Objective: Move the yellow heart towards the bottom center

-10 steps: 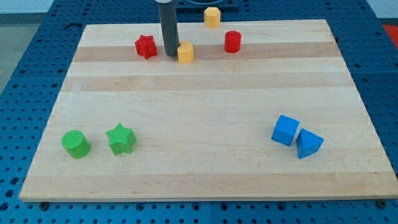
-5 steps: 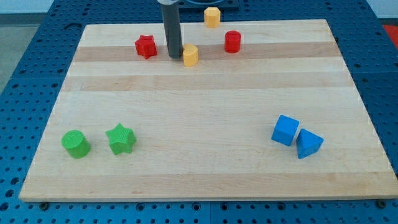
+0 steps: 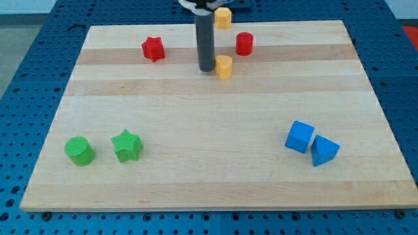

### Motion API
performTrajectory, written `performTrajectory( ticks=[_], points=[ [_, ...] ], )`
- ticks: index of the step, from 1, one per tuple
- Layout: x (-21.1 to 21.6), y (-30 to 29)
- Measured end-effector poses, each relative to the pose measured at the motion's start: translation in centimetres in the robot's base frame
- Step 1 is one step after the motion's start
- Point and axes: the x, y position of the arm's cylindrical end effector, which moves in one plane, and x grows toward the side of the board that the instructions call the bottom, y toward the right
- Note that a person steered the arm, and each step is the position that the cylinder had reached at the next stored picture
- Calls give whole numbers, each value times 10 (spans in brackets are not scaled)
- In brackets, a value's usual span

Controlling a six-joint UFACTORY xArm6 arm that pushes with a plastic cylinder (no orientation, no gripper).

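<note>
Yellow heart [image 3: 224, 66] — touching my tip [image 3: 207, 69], its right.

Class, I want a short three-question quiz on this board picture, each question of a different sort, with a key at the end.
1. True or false: my tip stands just to the view's left of the yellow heart.
2. Which blocks lie near the view's bottom left? A) two blue blocks B) the green cylinder and green star C) two red blocks
3. Fill in: the second yellow block sits at the view's ____ edge of the wooden board.

Key: 1 true; 2 B; 3 top.
</note>
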Motion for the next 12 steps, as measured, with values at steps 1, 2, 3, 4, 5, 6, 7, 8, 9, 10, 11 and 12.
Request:
performTrajectory(
  ticks=[1, 2, 3, 4, 5, 6, 7, 8, 9, 10, 11, 12],
  points=[
    [-27, 8],
    [-53, 8],
    [-54, 24],
    [-46, 41],
    [-28, 50],
    [-1, 47],
    [27, 45],
    [54, 35],
    [56, 4],
    [59, -29],
    [74, -60],
    [97, -97]
  ],
)
